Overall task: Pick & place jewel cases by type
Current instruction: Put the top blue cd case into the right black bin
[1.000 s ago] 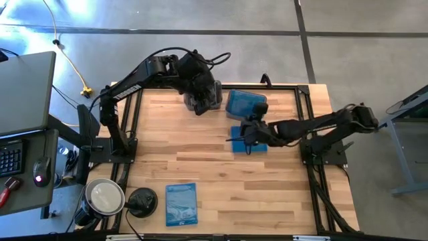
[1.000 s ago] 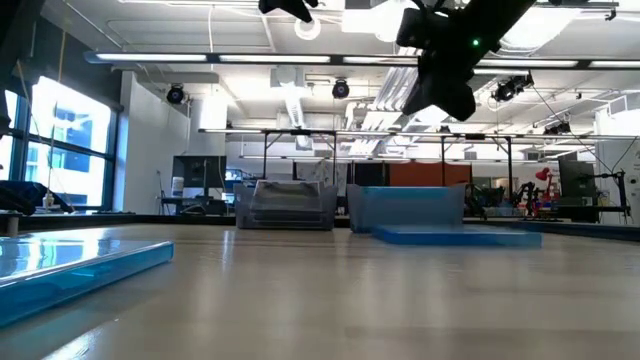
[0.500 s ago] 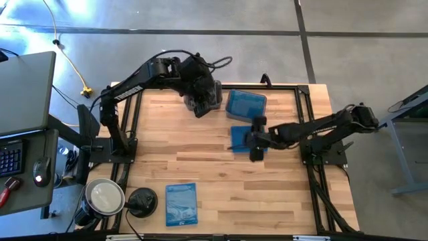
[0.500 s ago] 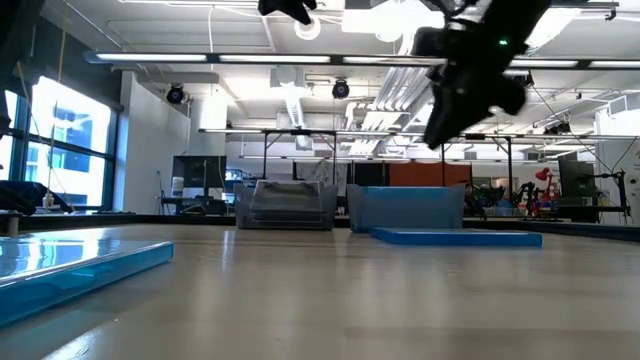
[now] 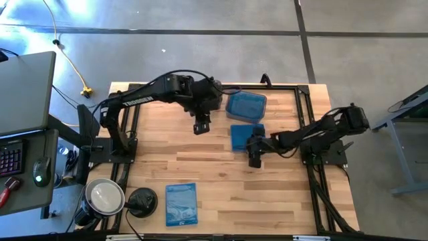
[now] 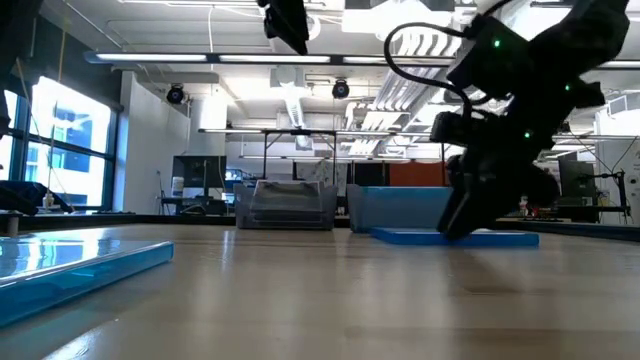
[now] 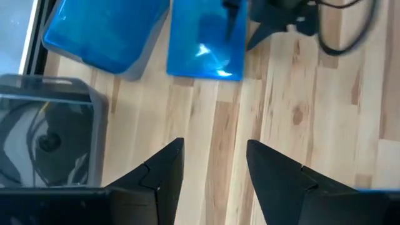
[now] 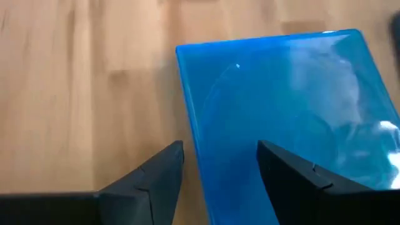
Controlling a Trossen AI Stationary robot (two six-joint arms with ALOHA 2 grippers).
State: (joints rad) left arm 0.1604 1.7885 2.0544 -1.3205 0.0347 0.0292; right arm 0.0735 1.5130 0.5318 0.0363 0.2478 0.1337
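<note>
A blue jewel case (image 5: 245,136) lies flat on the wooden table, right of its middle; the low view shows it as a thin blue slab (image 6: 500,238). My right gripper (image 5: 254,156) stands open, low at this case's near edge (image 8: 190,125), one finger over the wood and one over the case. My left gripper (image 5: 200,126) hangs open over bare wood, left of the case and higher up (image 6: 285,22). A paler printed blue jewel case (image 5: 181,203) lies flat near the front edge. My right gripper slants down from the table's right with open fingers on either side of the blue case's near edge (image 8: 187,144), close to its near left corner. Whether a fingertip touches the case, I cannot tell. The case lies flat on the table.
At the far edge a smoky tub (image 5: 212,94) holds cases with discs (image 7: 47,140). Right of it a tub (image 5: 245,105) looks blue inside. A round black object (image 5: 142,201) and a round container (image 5: 105,196) stand at the front left.
My right gripper has come down and rolled, going from above the blue case to its near edge. My left gripper has left the smoky tub, going toward the near edge and down. The blue case has stayed flat in place.
</note>
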